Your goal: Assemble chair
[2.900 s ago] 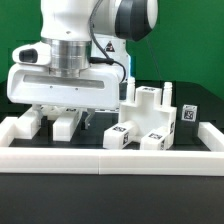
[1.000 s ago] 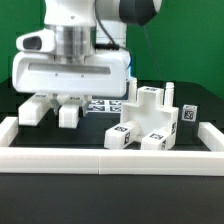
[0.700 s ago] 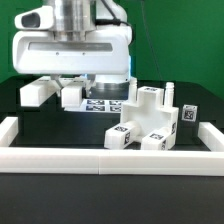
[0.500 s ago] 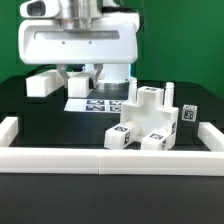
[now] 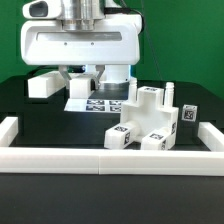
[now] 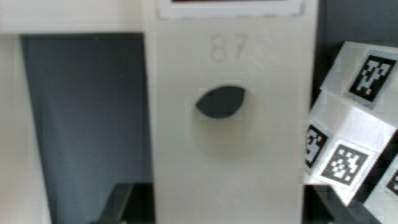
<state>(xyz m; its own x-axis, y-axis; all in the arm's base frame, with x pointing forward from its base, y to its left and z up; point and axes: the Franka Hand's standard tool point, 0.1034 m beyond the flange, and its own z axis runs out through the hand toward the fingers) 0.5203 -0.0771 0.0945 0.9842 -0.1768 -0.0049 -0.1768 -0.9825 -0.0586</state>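
Note:
My gripper hangs over the exterior view's left half of the table and is shut on a white chair part. The part's chunky blocks hang below the hand, lifted off the black table. In the wrist view the held chair part is a flat white slab with a round hole. It fills the gap between my gripper's dark fingers. A cluster of other white tagged chair parts stands on the exterior view's right.
The marker board lies flat under and behind the held part, and the other chair parts' tags show in the wrist view. A small tagged block sits at the far right. A low white border wall rings the table.
Over the last second the gripper has risen with the chair part, lifting its blocks off the table and uncovering the marker board. In the last half second it has hardly moved.

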